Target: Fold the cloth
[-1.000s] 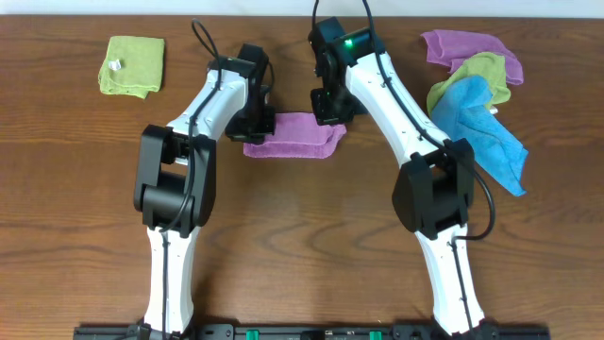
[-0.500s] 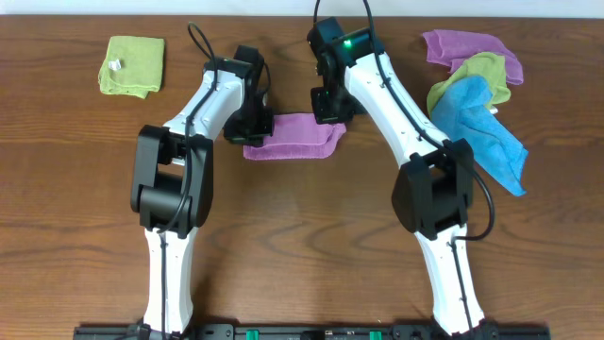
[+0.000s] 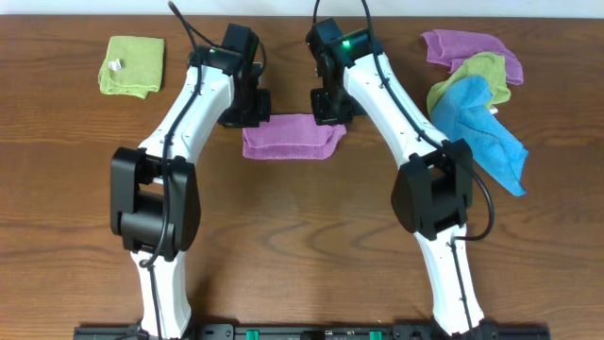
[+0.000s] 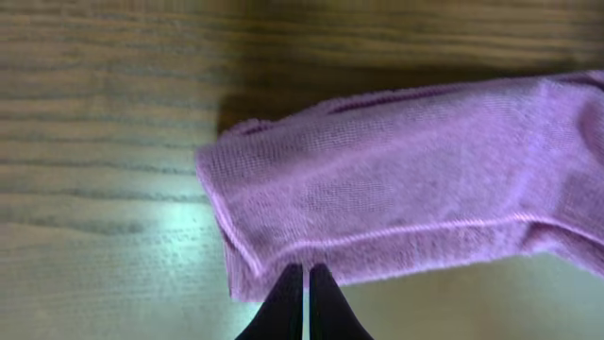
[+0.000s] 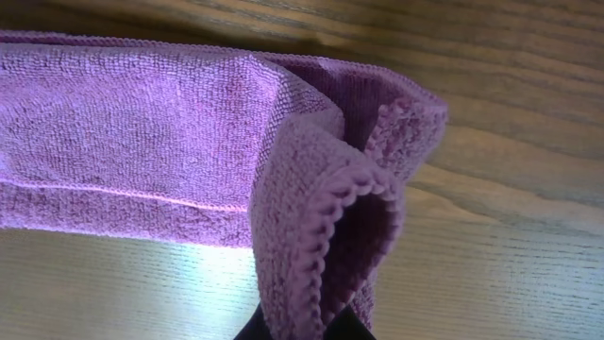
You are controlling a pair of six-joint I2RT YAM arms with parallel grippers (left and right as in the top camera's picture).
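I see a wooden surface (image 3: 311, 236): folded purple cloth (image 3: 293, 139) centre, lime-green cloth (image 3: 132, 66) far left, mixed cloth heap (image 3: 483, 123) right.

Dark wood-grain table (image 3: 283, 217); pale strip (image 3: 94, 6) along far edge; soft glare.

You have no readable text here. The small white tag (image 3: 114, 64) on the lime-green cloth (image 3: 137, 74) is too small to make out, and the purple cloth (image 4: 396, 189) shows no lettering in either wrist view.
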